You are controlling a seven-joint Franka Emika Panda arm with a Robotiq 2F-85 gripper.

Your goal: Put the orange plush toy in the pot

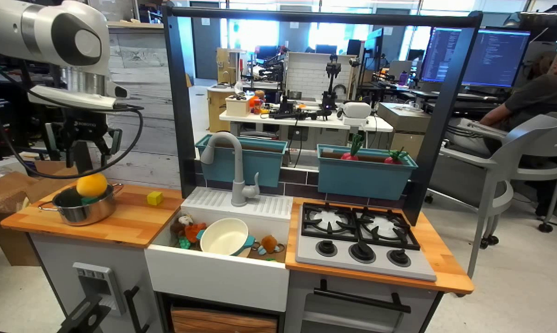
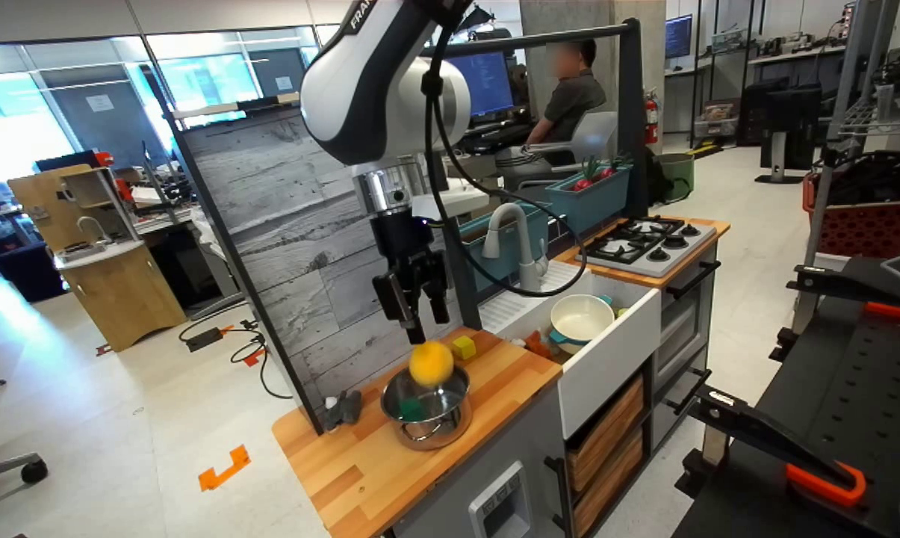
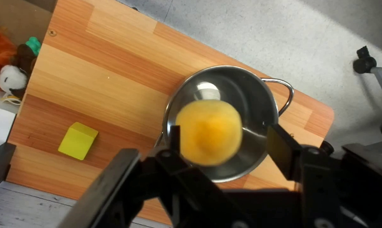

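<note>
The orange plush toy, a round yellow-orange blurred ball, is at the mouth of the shiny silver pot, mostly above the rim. In an exterior view the toy overlaps the far part of the pot. A teal patch shows below it; I cannot tell whether it belongs to the toy. My gripper is open right above the toy. In the wrist view the toy lies over the pot, by the left finger and apart from the right finger of my gripper.
A yellow cube lies on the wooden counter beside the pot. A grey plush sits at the panel. The sink holds a white bowl, a small orange toy and other plush toys. A tall faucet stands behind it.
</note>
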